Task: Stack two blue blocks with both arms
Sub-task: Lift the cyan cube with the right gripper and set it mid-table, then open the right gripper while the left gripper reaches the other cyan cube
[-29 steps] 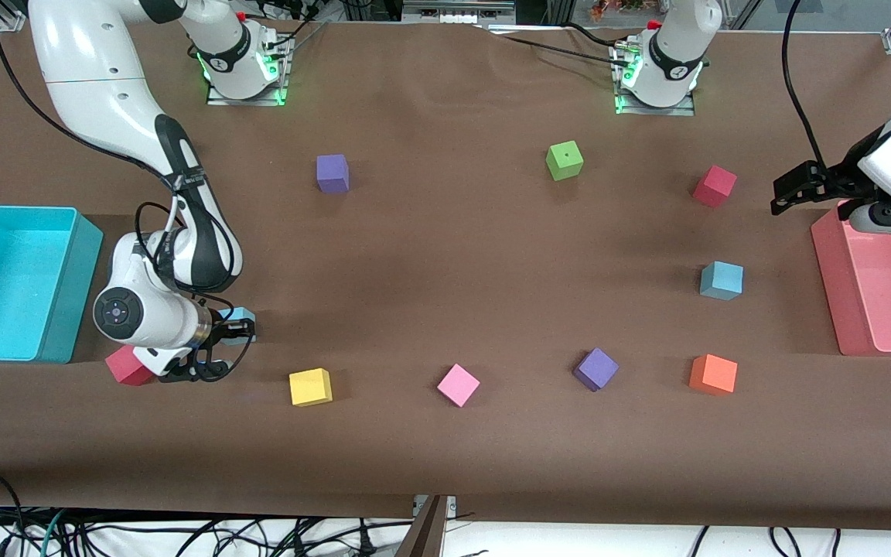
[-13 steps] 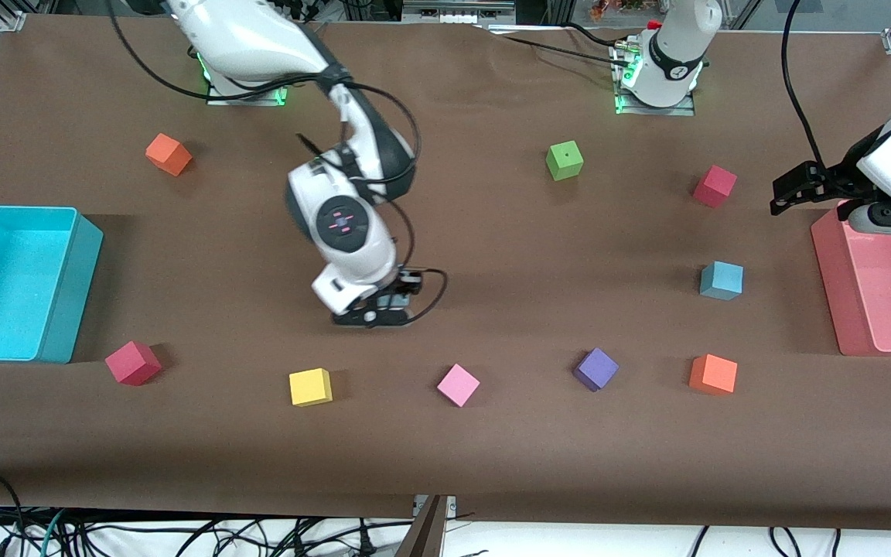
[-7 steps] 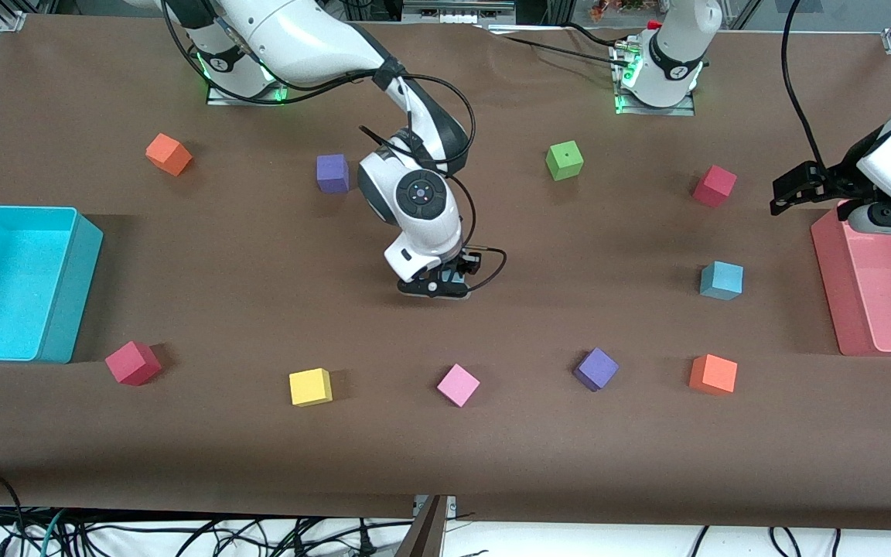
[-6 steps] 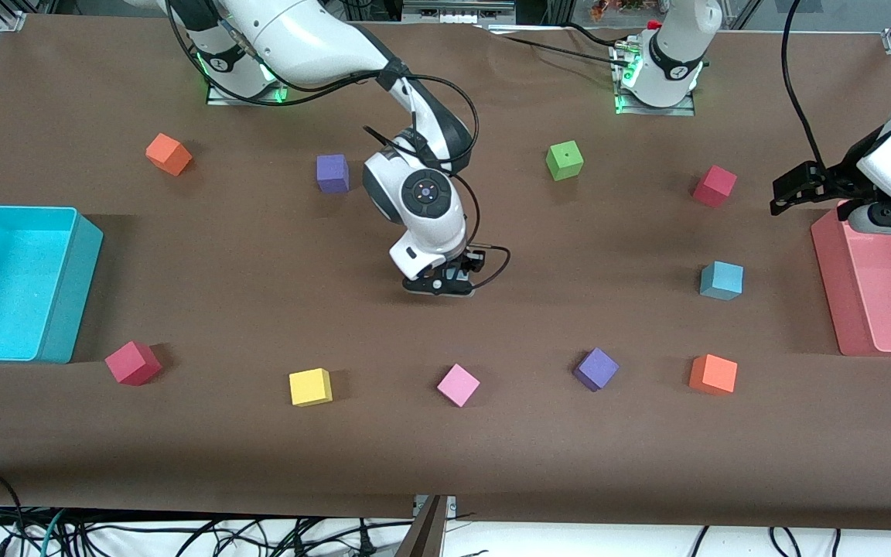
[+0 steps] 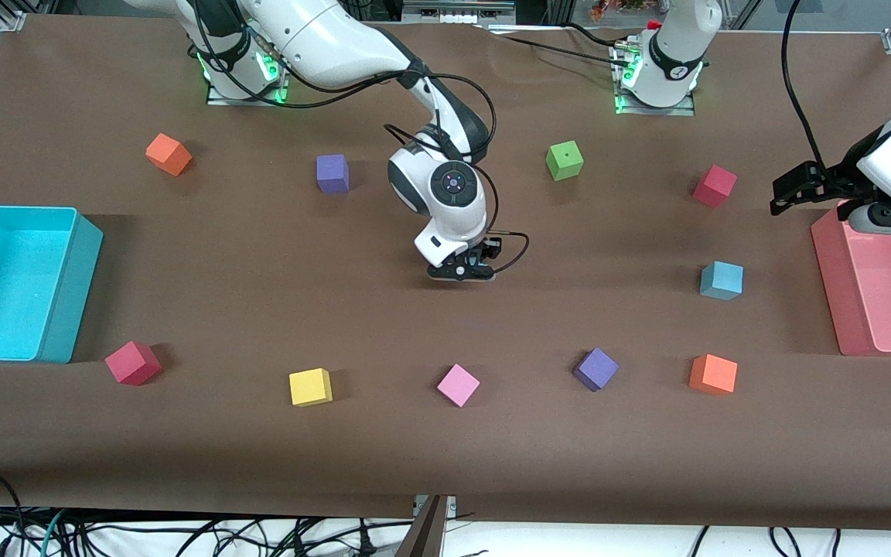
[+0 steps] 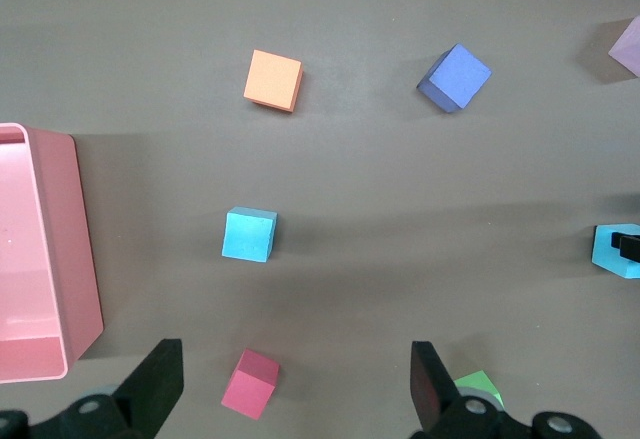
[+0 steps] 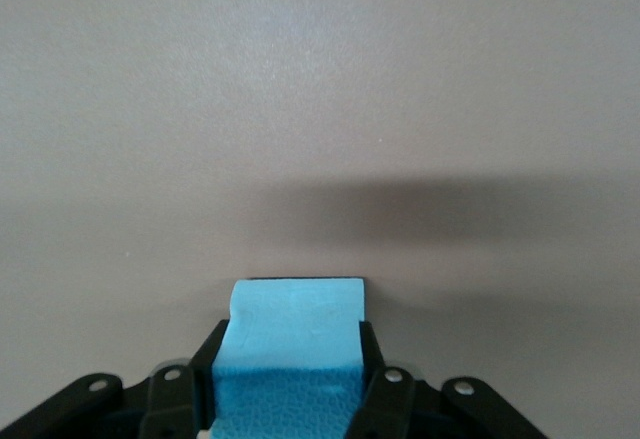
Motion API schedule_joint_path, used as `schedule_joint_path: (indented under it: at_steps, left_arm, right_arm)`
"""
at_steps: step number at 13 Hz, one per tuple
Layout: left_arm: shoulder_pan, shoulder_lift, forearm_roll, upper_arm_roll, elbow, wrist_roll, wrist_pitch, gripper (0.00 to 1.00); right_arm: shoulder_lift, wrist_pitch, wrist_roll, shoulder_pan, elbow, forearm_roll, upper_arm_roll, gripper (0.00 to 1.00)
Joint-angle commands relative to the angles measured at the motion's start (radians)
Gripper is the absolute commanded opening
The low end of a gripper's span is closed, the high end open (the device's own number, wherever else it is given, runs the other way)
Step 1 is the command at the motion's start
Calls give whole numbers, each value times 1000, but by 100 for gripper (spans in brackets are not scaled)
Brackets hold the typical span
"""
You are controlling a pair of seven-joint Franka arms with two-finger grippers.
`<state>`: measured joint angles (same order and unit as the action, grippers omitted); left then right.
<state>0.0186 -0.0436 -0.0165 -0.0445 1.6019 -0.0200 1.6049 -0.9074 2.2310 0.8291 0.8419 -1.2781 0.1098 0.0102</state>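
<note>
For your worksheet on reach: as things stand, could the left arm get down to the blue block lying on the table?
Probably yes. The left gripper is open above the table near the blue block, which has only bare table around it.

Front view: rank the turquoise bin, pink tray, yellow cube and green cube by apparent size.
1. turquoise bin
2. pink tray, partly cut off by the frame edge, so unsure against the bin
3. yellow cube and green cube: look alike; no ranking.

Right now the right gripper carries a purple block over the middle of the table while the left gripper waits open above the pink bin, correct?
Not quite: the right wrist view shows the right gripper shut on a light blue block, not purple. The left gripper does wait open, but above the table beside the pink bin.
</note>
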Motion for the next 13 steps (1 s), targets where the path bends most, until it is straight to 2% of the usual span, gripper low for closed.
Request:
schedule_joint_path:
  at_steps: [1, 4, 5, 8, 11, 13]
  left_arm:
    - [-2, -10, -13, 0, -28, 8, -19, 100]
    - [-2, -9, -13, 0, -28, 8, -19, 100]
    - [-2, -10, -14, 0, -28, 8, -19, 100]
    - [-2, -10, -14, 0, -28, 8, -19, 100]
    - [1, -9, -14, 0, -28, 6, -20, 100]
    - [0, -10, -13, 0, -27, 5, -20, 100]
  right_arm:
    - [-7, -16, 2, 3, 34, 4, 2, 100]
    - [14, -62, -27, 2, 37, -7, 14, 100]
    - [43, -104, -104, -9, 36, -7, 17, 100]
    - [142, -186, -464, -64, 22, 4, 44, 100]
    - [177, -206, -848, -164, 8, 19, 39, 100]
    - [185, -206, -1105, -225, -12, 115, 39, 100]
